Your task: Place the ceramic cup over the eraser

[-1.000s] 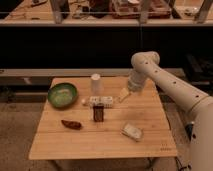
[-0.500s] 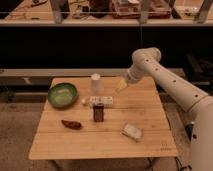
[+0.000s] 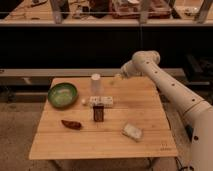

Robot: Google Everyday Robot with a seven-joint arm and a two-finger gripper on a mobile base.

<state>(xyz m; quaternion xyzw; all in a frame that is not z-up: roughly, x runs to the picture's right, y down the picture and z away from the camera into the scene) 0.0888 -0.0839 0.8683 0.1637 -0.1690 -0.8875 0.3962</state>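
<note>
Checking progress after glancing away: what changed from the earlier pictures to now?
The tool rose in the view, drifting slightly left, and now hangs open beside the ceramic cup, not touching it. Nothing was taken or released. The cup, eraser and green bowl stayed put.

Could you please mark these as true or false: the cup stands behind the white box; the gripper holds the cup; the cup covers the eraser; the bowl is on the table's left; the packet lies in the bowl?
1. The ceramic cup stands behind the long white box. True.
2. The gripper holds the cup. False: it hangs open and empty to the cup's right, apart from it.
3. The cup covers the eraser. False: the eraser stands uncovered in front of the box.
4. The green bowl is on the table's left side in the view. True.
5. The pale wrapped packet lies in the bowl. False: it lies on the table, front right.
</note>
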